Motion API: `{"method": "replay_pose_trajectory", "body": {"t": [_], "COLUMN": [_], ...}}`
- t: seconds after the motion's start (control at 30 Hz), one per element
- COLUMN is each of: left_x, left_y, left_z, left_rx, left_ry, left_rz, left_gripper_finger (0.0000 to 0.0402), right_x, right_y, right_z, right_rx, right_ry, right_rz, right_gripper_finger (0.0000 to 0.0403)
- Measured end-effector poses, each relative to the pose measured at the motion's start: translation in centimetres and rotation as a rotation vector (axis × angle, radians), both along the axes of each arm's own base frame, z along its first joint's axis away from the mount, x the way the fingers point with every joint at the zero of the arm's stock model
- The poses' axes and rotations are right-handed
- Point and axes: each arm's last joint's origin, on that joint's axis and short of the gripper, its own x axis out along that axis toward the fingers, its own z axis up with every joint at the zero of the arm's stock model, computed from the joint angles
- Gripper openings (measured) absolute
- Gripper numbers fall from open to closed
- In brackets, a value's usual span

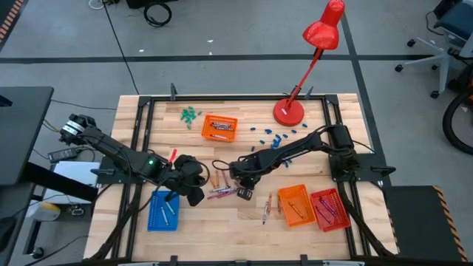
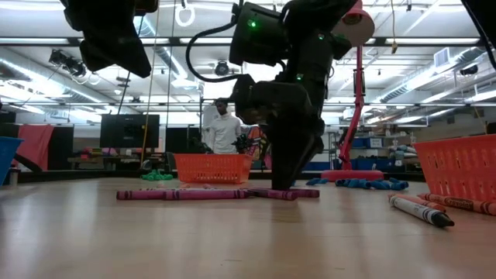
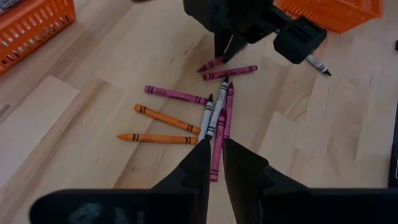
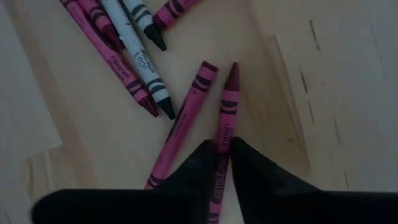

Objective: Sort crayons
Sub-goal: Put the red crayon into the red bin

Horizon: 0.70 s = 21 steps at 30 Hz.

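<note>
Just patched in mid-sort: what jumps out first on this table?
The red desk lamp towers over the table's far edge. At mid-table the right end effector is closed around a magenta crayon within the loose crayon cluster, with the left end effector hovering well above the table, to the left of that cluster.

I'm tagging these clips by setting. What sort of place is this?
Probably a robotics lab or workshop: an open hall with ceiling strip lights, desks with monitors, an office chair, and a person standing behind the table.
</note>
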Motion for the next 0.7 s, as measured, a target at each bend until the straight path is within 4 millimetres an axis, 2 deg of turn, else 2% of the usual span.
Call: {"method": "replay_pose_trajectory", "body": {"t": [0.1,0.17,0.4,0.5,0.7], "left_x": [0.0,0.0,0.0,0.0,0.0], "left_y": [0.0,0.0,0.0,0.0,0.0], "left_z": [0.0,0.0,0.0,0.0,0.0], "left_rx": [0.003,0.003,0.001,0.001,-0.001], "left_ry": [0.000,0.001,0.001,0.001,0.000], "left_rz": [-0.003,-0.003,-0.002,-0.001,0.000], "left_gripper_finger": [0.0052,0.0052,0.0052,0.0052,0.0052], "right_x": [-0.3,-0.3,-0.4,-0.4,-1.4], "right_y": [0.0,0.0,-0.5,-0.9,-1.6], "right_z": [-0.4,-0.3,1.5,3.0,4.6], "right_rx": [-0.001,0.002,0.002,0.004,0.003], "right_ry": [0.014,0.019,0.049,0.027,0.056], "right_rz": [0.001,0.008,0.020,0.012,-0.011], "right_gripper_finger": [0.0023,0.0013,0.0014,0.0013,0.0005]}}
